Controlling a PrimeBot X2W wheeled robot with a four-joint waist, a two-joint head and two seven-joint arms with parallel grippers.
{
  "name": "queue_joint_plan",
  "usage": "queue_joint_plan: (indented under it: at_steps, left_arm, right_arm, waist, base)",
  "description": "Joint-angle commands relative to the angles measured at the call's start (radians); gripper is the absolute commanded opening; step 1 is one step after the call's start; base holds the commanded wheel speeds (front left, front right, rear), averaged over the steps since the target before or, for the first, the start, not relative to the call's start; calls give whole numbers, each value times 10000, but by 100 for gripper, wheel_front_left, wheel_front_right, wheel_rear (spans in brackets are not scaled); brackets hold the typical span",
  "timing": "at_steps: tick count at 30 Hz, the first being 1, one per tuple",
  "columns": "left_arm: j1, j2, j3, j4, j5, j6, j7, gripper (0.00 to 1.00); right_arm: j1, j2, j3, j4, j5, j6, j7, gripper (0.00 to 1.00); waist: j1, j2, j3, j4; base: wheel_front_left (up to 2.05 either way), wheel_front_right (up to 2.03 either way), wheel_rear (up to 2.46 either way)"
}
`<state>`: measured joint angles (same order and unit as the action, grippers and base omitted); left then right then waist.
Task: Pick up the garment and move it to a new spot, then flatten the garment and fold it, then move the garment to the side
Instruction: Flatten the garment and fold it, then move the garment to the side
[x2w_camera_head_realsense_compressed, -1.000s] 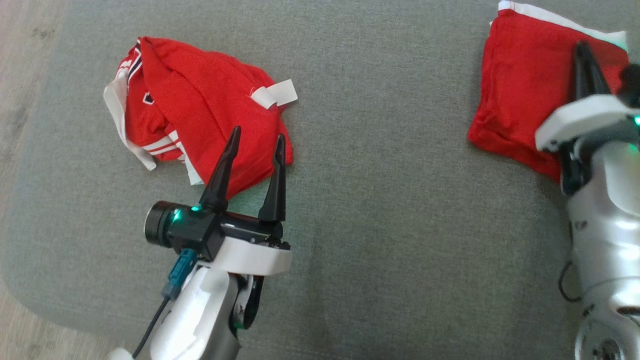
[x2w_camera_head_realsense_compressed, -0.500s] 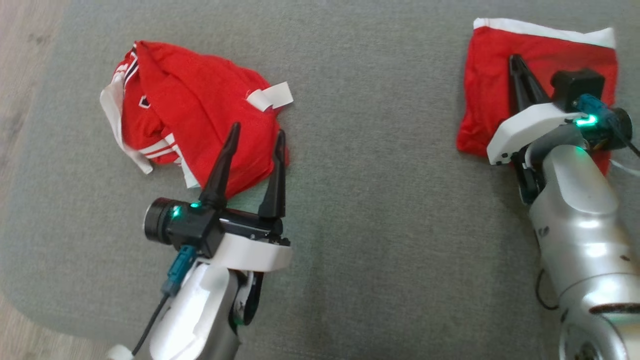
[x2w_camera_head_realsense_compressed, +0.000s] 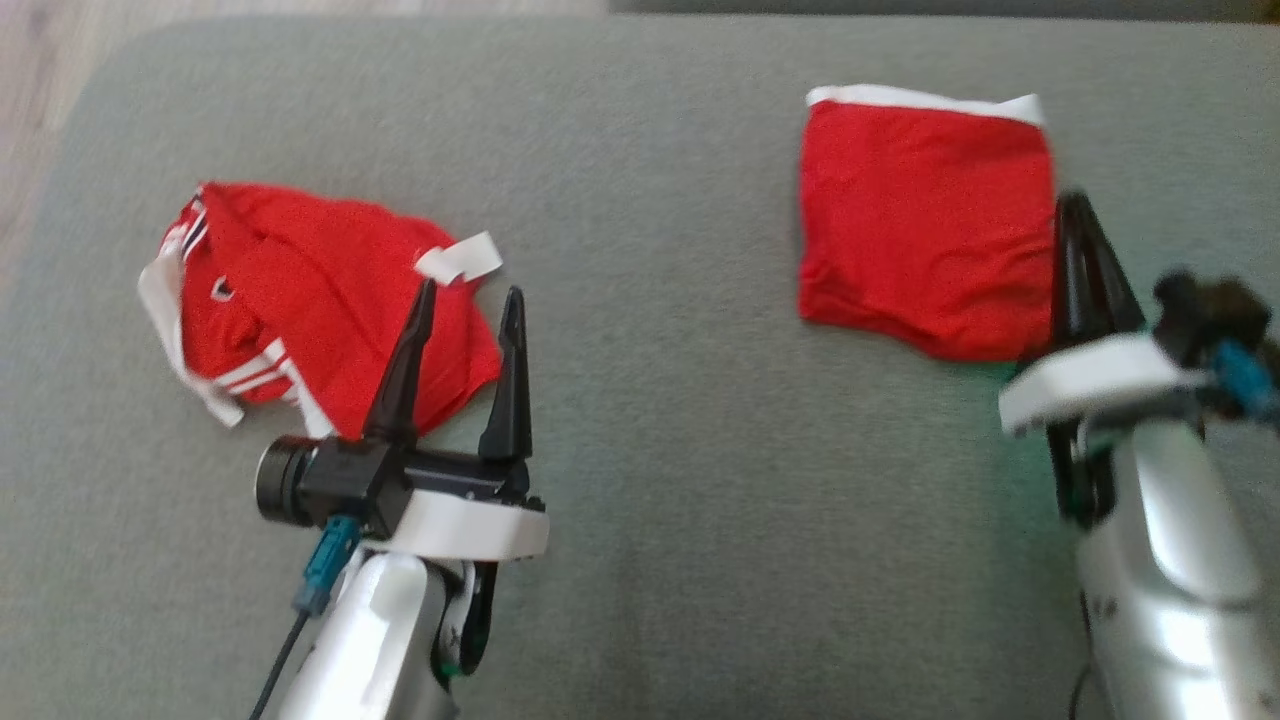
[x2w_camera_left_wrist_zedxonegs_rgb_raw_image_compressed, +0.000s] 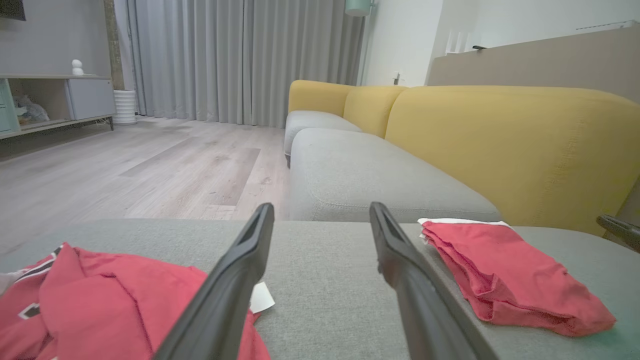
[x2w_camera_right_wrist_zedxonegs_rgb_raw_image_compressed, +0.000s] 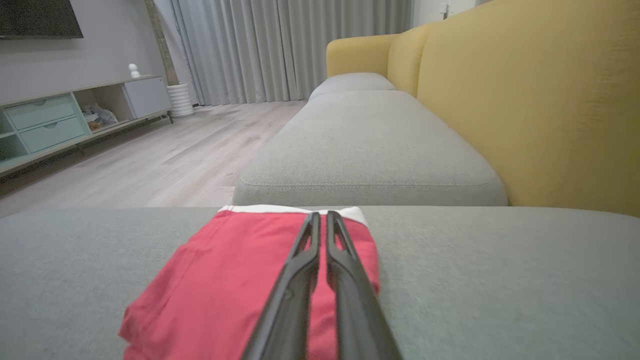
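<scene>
left hand (x2w_camera_head_realsense_compressed: 471, 290) spread | right hand (x2w_camera_right_wrist_zedxonegs_rgb_raw_image_compressed: 320, 217) closed, seemingly empty | folded garment (x2w_camera_head_realsense_compressed: 925, 220) flat

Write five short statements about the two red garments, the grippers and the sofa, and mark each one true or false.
1. The left gripper is open. True.
2. The right gripper is wide open. False: its two fingers are pressed together.
3. The folded red garment with a white band lies flat on the grey fabric cushion. True.
4. The crumpled red garment with white stripes hangs from the left gripper. False: it lies on the cushion, and the open gripper holds nothing.
5. The sofa's padded backrest is blue. False: it is yellow.
</scene>
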<state>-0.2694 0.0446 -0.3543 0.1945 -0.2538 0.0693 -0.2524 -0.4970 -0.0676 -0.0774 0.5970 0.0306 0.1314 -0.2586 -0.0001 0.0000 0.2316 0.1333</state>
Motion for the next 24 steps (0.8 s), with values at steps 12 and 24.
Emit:
queue_joint_plan:
  at_steps: [12,24]
  left_arm:
    - [893,57,736,-85,166,-149,-93,100]
    - [1008,57,761,30,161,-183,-93,100]
  right_arm:
    - [3160,173,290,-2723,628,-7,-31,100]
    - [3303,173,410,-2886,783,-7,-32,100]
  waist:
    - [1,0,-1086,-965]
    - [1,0,-1147,-929]
  base:
    - [0,0,0]
    - [0,0,0]
